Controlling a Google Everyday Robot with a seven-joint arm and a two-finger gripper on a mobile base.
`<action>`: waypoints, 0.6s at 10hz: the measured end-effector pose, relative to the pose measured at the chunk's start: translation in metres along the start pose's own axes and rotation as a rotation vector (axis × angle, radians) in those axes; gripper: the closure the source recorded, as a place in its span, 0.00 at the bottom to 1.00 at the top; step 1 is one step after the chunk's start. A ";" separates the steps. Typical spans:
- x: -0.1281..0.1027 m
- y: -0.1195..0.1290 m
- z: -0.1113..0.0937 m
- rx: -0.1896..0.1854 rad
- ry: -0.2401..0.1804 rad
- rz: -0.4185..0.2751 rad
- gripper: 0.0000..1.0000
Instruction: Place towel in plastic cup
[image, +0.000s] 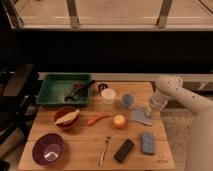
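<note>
The towel (141, 116) is a pale blue-grey rumpled cloth lying flat on the wooden table (80, 135), right of centre. The plastic cup (128, 101) is a short light blue cup standing just up and to the left of the towel, next to the taller white cup (108, 96). My gripper (156, 107) hangs from the white arm that comes in from the right. It is at the towel's upper right edge, low over the table and to the right of the plastic cup.
A green tray (56, 95) with dark items stands at the back left, with a small dark cup (102, 87) beside it. A red bowl (67, 118), purple bowl (48, 149), carrot (97, 119), orange (119, 121), fork (104, 149), black block (124, 150) and blue sponge (147, 143) lie around.
</note>
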 end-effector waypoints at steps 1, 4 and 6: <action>0.000 0.000 -0.008 0.005 -0.009 -0.003 0.97; -0.010 0.004 -0.047 0.039 -0.059 -0.023 1.00; -0.022 0.010 -0.080 0.056 -0.098 -0.046 1.00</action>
